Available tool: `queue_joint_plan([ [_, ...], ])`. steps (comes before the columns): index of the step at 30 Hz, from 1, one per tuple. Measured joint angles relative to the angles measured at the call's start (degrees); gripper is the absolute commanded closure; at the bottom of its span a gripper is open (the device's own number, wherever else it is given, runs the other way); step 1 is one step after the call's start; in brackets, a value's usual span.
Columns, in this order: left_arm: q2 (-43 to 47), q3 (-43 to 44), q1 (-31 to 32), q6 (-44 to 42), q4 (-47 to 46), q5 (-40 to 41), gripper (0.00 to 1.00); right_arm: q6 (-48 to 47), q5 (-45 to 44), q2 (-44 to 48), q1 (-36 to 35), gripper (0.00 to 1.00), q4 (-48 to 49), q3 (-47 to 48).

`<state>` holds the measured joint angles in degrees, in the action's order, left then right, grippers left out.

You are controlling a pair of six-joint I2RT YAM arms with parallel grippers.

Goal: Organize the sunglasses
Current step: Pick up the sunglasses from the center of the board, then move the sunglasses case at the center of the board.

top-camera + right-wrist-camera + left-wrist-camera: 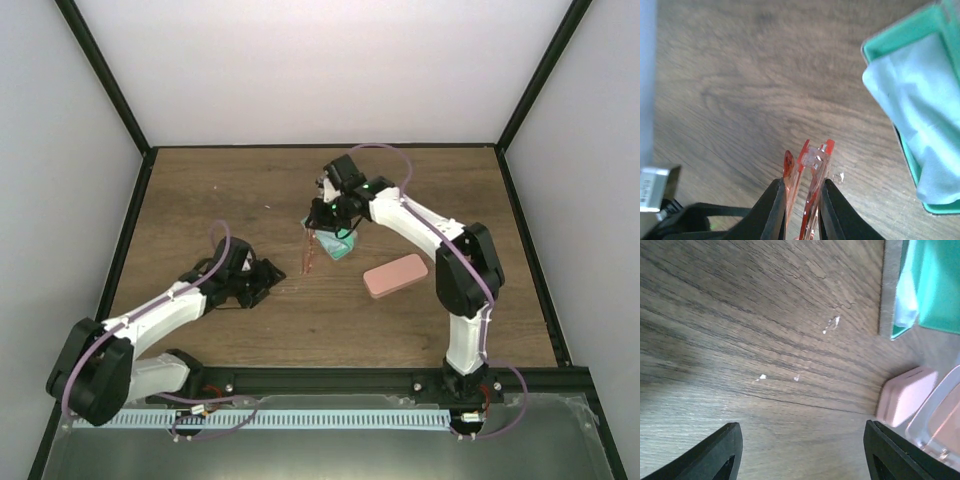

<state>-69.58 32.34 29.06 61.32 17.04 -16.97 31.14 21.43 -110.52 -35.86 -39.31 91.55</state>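
My right gripper (804, 186) is shut on a folded pair of sunglasses (812, 160) with orange-red lenses and a translucent frame. In the top view the sunglasses (310, 252) hang from the right gripper (322, 228) above the wood, just left of an open green case (342, 248). A pinkish translucent lens (940, 420) shows at the right edge of the left wrist view. My left gripper (801, 432) is open over bare wood, with nothing between its fingers. In the top view the left gripper (262, 278) sits low at centre left.
The green case (880, 47) holds a light blue cloth (925, 120). A closed pink case (395, 275) lies right of centre, and the pink case (902, 397) appears past the left gripper's right finger. Black frame rails border the wooden table (200, 200).
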Motion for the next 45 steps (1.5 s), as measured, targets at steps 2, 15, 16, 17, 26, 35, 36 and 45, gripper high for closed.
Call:
queue_joint_plan([
  [2,1.9,-2.2,-0.5,3.5,-3.6,-1.6,0.29,0.7,1.0,1.7,1.4,0.86,2.1,-0.7],
  [15,13.7,-16.4,-1.4,24.5,-34.0,-2.1,0.19,6.2,8.9,7.7,7.6,0.89,13.7,-6.3],
  [16,13.4,-16.5,-1.4,25.5,-36.4,-1.8,0.19,6.5,9.4,7.7,7.6,0.89,14.3,-6.3],
  [17,13.1,-16.5,-1.4,26.2,-38.4,-1.6,0.2,6.9,9.9,7.7,7.6,0.89,14.8,-6.3],
  [26,7.0,-15.4,-0.6,29.9,-51.6,0.3,0.23,9.8,12.3,8.0,7.7,0.88,17.8,-6.4],
  [35,2.9,-13.4,0.9,30.3,-57.2,1.4,0.24,11.8,14.5,9.6,7.7,0.88,19.8,-6.9],
  [36,2.8,-13.3,0.9,30.4,-57.7,1.5,0.24,12.0,14.6,9.7,7.7,0.88,19.9,-7.0],
  [45,0.3,-12.9,1.7,33.1,-62.4,1.8,0.35,14.2,16.3,9.8,7.7,0.87,22.8,-7.9],
])
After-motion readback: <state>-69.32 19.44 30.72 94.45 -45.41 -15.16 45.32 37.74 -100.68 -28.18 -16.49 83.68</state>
